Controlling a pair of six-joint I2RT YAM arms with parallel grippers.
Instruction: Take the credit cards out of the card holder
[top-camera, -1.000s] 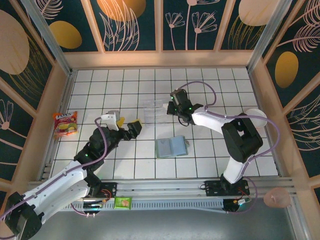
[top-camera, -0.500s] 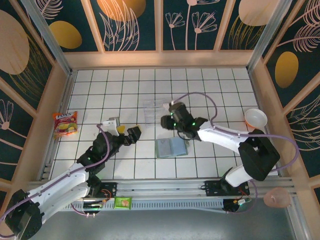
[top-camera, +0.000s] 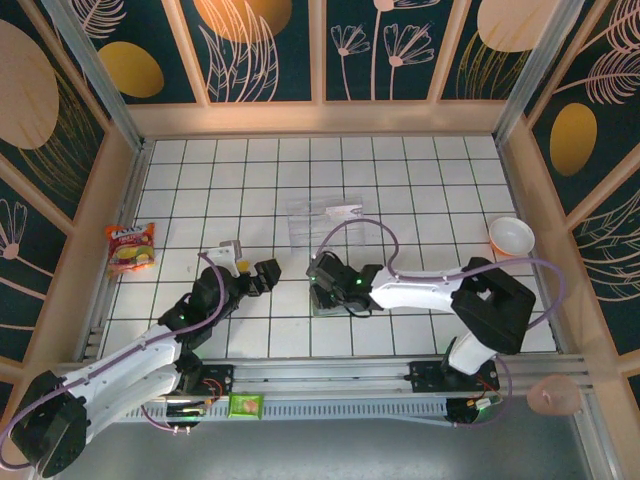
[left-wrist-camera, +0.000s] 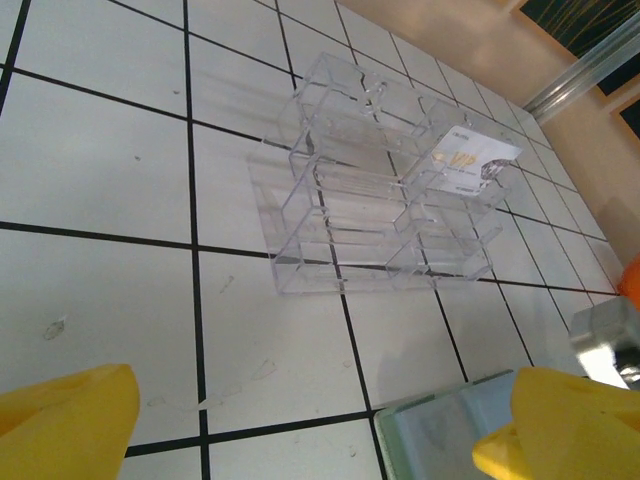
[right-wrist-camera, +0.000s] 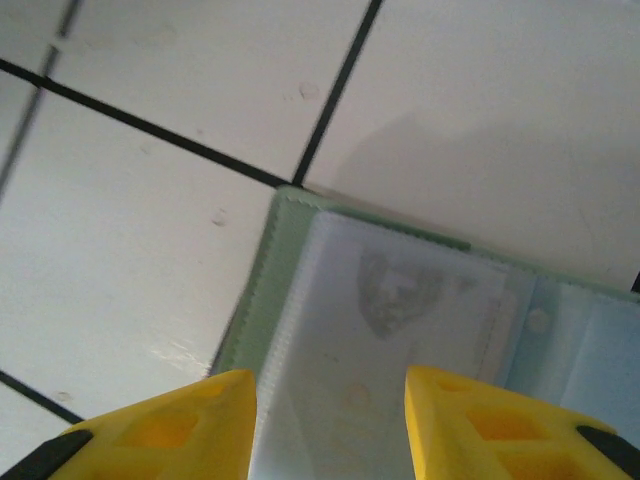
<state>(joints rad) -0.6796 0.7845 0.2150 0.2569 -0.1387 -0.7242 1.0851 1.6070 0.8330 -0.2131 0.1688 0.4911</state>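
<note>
The grey-green card holder lies open on the tiled floor, and a pale card shows through its frosted sleeve. My right gripper hovers open just above its left panel, one yellow finger on each side of the sleeve. From above, the right gripper covers most of the holder. My left gripper stands wide open to the holder's left, with nothing between its fingers. A corner of the holder shows by its right finger. A white credit card with gold print lies in a clear compartment tray.
The clear tray sits about one tile behind the holder. A snack packet lies by the left wall and a white bowl by the right wall. A small green packet rests on the front rail.
My right gripper came from beside the clear tray down and forward onto the card holder, and its jaws opened. My left arm shifted slightly nearer.
</note>
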